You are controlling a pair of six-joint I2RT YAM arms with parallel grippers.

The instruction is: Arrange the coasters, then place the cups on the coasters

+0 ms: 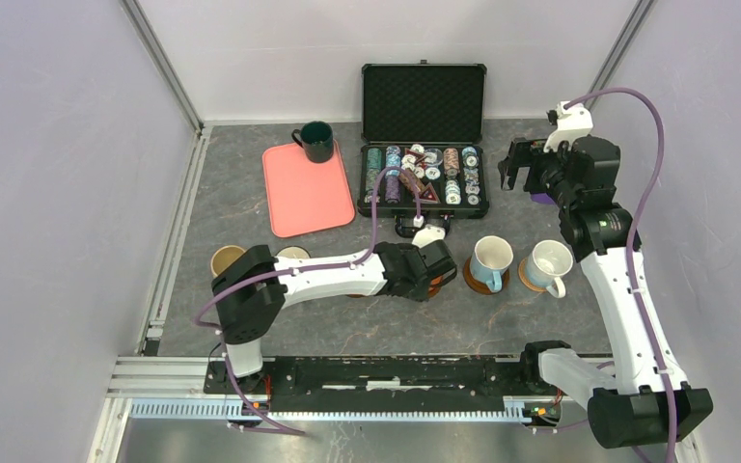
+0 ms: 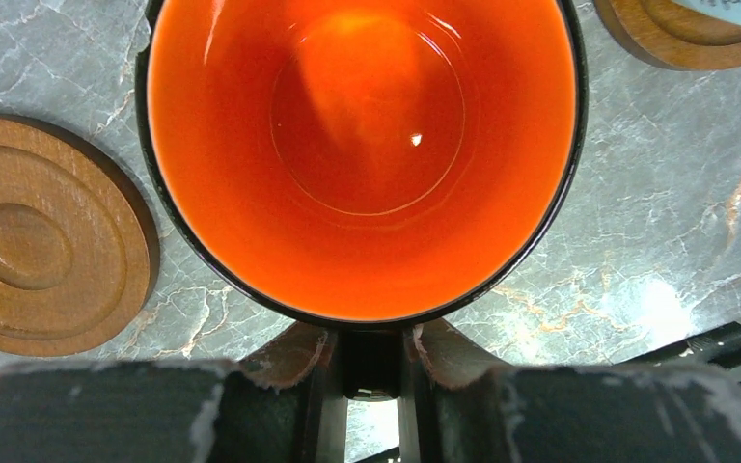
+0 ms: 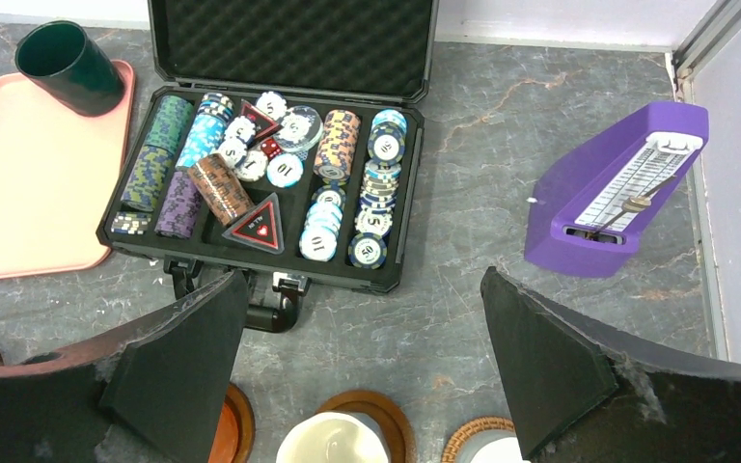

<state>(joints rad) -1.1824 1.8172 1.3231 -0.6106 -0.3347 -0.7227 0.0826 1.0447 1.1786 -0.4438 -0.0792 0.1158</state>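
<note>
An orange cup fills the left wrist view, and my left gripper is shut on its handle. From the right wrist view, that orange cup stands on a brown coaster. An empty brown coaster lies just to its left. The light blue cup rests on a brown coaster, and the white cup on a woven tan coaster. A tan cup and a dark-rimmed white cup stand behind my left arm. The dark green cup is at the back. My right gripper hangs open and empty above the table.
An open black case of poker chips stands at the back centre, with a pink tray to its left. A purple metronome sits near the right wall. Metal frame rails run along both side walls.
</note>
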